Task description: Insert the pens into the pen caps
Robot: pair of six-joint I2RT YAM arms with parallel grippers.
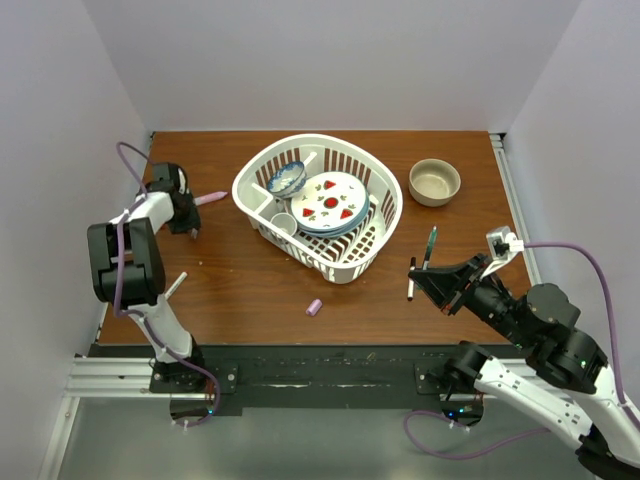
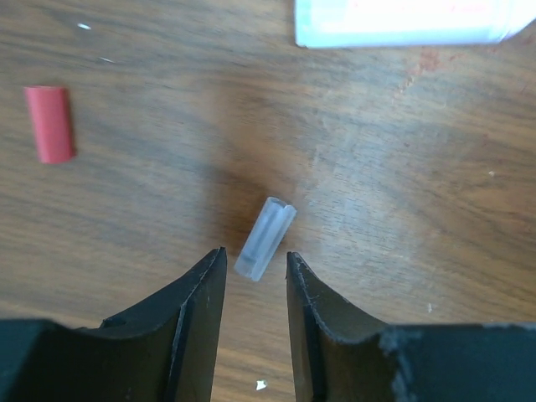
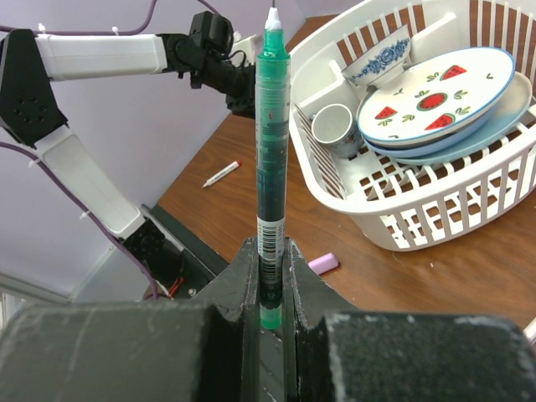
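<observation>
One green pen [image 3: 272, 126] is clamped upright in the right gripper [image 3: 270, 268], just right of a white basket [image 1: 385, 235]. The left gripper [image 2: 255, 276] is held low over the table [image 1: 250, 285], jaws narrowly parted, a clear cap [image 2: 265, 237] lying between its tips. A red cap [image 2: 48, 123] lies apart from it; a lilac cap [image 1: 314, 307] lies near the basket.

basket [image 1: 345, 265] mid-table, bowl [image 1: 435, 183] beside, open wood [image 1: 250, 290] around lilac cap [image 1: 314, 307]

The brown wooden table [image 1: 250, 290] carries a white basket [image 1: 350, 262], a tan bowl [image 1: 436, 198], a lilac-pink pen [image 1: 210, 198], a white pen at its left edge [image 1: 175, 285], another white pen right of the basket [image 1: 411, 279], a lilac cap [image 1: 314, 307], a red cap [image 2: 48, 123] and a clear cap [image 2: 265, 238].
</observation>
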